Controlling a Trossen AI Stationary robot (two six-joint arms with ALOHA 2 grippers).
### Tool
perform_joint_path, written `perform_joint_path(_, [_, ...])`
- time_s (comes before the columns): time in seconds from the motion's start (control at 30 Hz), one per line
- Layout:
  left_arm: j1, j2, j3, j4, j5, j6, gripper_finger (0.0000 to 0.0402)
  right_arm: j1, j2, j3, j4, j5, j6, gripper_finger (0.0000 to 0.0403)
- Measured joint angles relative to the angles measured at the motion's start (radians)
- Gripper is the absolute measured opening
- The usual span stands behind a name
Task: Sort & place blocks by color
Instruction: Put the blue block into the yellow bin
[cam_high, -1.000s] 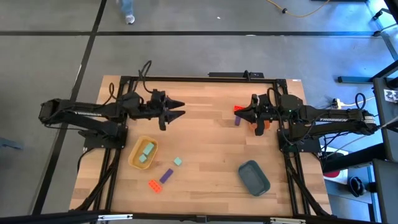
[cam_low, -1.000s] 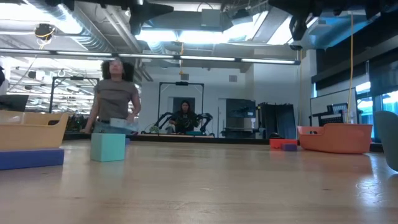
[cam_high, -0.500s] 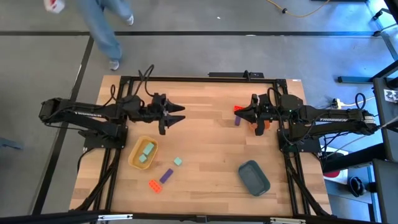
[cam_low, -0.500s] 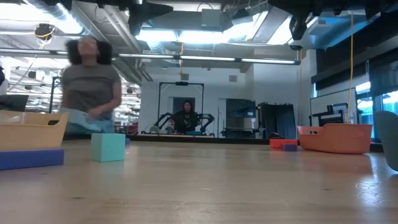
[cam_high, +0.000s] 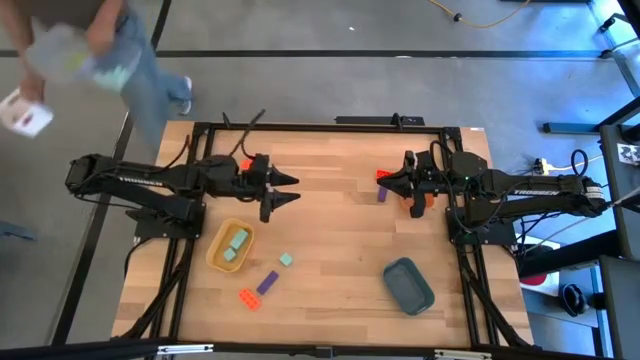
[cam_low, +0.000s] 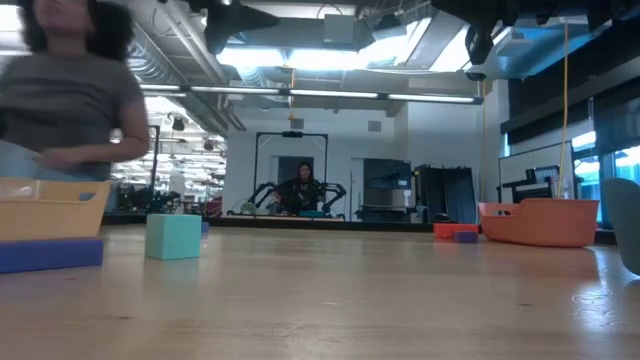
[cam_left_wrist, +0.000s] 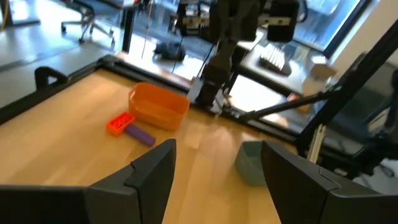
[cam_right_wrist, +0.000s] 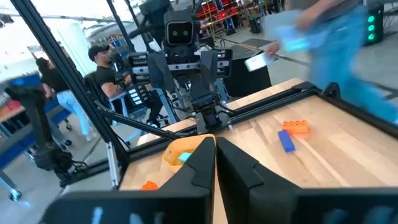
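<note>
- Left pincer (cam_high: 288, 187) hangs above the tabletop (cam_high: 340, 240) on the left side toward the far edge, fingers spread, nothing between them.
- Right pincer (cam_high: 384, 183) hangs on the right side toward the far edge, fingers pressed together, empty.
- Yellow tray (cam_high: 229, 246) sits near the left arm with two pale teal blocks (cam_high: 236, 245) inside.
- Just beside that tray, on the bare wood: a teal block (cam_high: 286, 260), a purple block (cam_high: 267, 282) and a red-orange block (cam_high: 247, 297).
- Below the right pincer lie a red block (cam_high: 383, 175) and a purple brick (cam_high: 382, 194), touching or nearly so.
- Orange tray (cam_left_wrist: 158, 106) stands close to that pair; from above the right arm mostly hides it.
- Dark teal tray (cam_high: 409, 284) rests near the front right.
- A person (cam_high: 90, 55) stands by the far left corner, blurred.
</note>
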Motion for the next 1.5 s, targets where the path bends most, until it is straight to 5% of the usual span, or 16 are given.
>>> perform_joint_path(0.2, [0.0,0.068,0.079,-0.136,0.009,0.001,0.0226,0.0,0.0,0.0,0.001,0.0,-0.035,0.0019])
perform_joint_path(1.1, [-0.093,0.154,0.11,-0.276,0.074,-0.099,0.0226,0.0,0.0,0.0,-0.001,0.002,-0.038,0.0019])
perform_joint_path(1.5, [-0.252,0.478,0.325,-0.645,0.169,0.374,0.0226,0.0,0.0,0.0,-0.009,0.002,-0.082,0.0019])
